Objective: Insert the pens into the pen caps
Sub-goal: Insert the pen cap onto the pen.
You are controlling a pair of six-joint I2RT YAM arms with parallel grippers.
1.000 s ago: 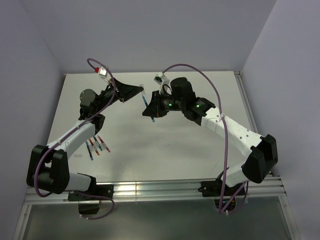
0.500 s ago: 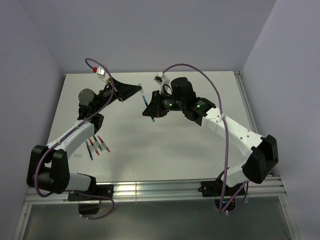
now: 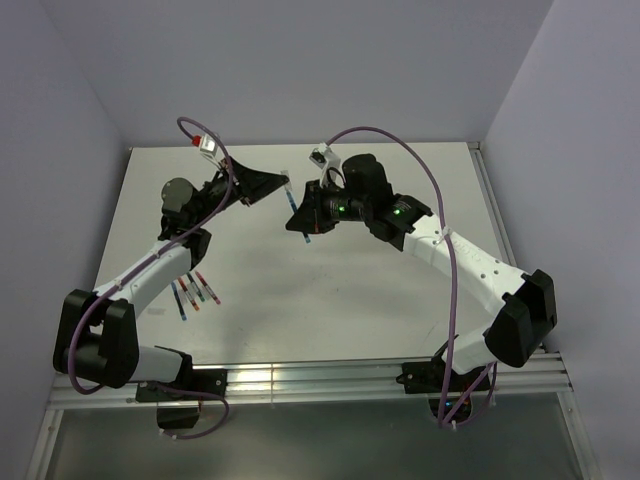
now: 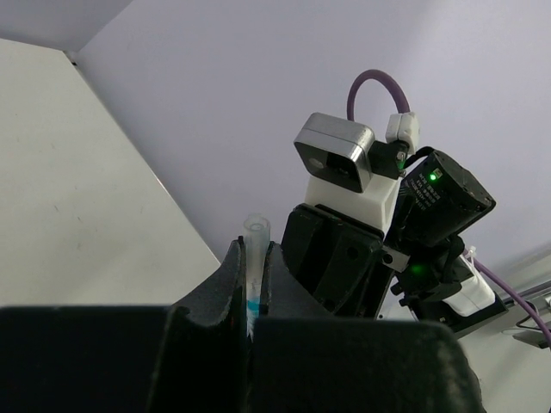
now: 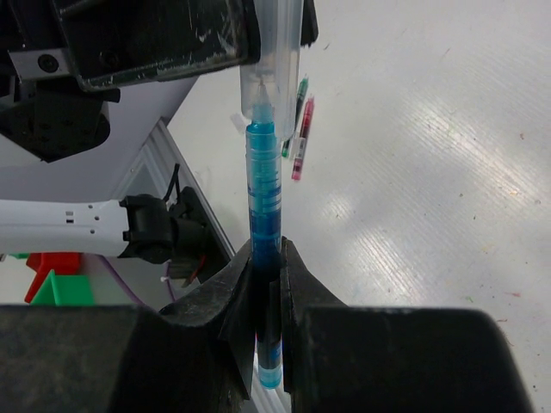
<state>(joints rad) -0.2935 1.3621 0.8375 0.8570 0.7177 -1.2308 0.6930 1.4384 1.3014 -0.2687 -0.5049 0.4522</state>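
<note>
- Blue pen (image 5: 263,198), held up in the air over a pale table (image 3: 400,300), standing almost straight up in the right wrist view.
- Right gripper (image 5: 267,260) around the lower body of the blue pen, both fingers pressed snugly against it with no gap showing. A short stub of the pen pokes out below the fingers.
- Cap (image 5: 271,60), a see-through tube, directly at the tip of the blue pen and in line with it.
- Tip of the blue pen just inside the open mouth of the cap, visible through the clear wall. Nearly all of the pen body outside the cap.
- Left gripper (image 4: 255,258) just past the tip end of the blue pen, pinched tight on the cap. The cap's open end sticks out beyond the fingertips.
- From above, both grippers nose to nose around the blue pen, at the middle of the table's far half.
- Loose pens (image 3: 195,292), a small cluster in red, green and blue, lying flat on the table well away from the blue pen, nearer the left arm's base.
- From the right wrist, one red and one green of these lying side by side, far beneath the blue pen's tip.
</note>
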